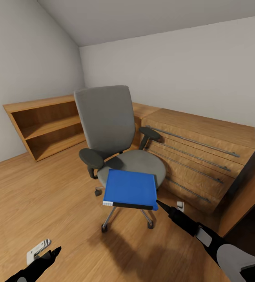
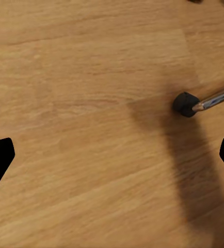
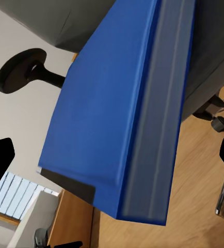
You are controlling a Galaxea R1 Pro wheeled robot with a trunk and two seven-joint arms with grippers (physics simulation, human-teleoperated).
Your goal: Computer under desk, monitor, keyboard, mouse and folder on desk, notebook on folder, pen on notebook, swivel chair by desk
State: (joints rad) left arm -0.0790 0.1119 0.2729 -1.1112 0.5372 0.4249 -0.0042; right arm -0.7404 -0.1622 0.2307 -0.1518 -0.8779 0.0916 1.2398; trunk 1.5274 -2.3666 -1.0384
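Folder (image 1: 130, 189) lies flat on the chair (image 1: 115, 145) seat, its near edge overhanging the front, spine toward the right. Right gripper (image 1: 161, 205) sits just beside the folder's near right corner; its jaws are apart, the folder between them in the wrist view (image 3: 112, 113). Left gripper (image 1: 51, 253) hangs low over the floor (image 2: 91, 77), jaws apart, empty. Judged step: grasp the folder. Best to slide the jaws over the overhanging edge, close squarely, then lift level to avoid dragging the chair.
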